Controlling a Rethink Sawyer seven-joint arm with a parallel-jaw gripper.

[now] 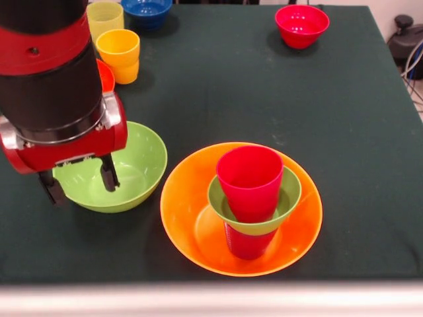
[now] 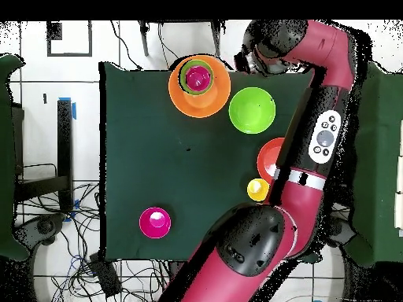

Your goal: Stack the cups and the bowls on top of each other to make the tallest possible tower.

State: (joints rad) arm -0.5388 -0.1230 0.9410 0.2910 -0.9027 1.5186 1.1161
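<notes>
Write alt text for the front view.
A stack of a red-pink cup in a small green bowl stands inside a large orange bowl on a dark green table. The open tool straddles the near rim of a large green bowl.

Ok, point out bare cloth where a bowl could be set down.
Widest bare patch: between the small red-pink bowl, the yellow-orange cup and the tower. Crowded: around the large green bowl, where the pincer straddles its rim.
</notes>
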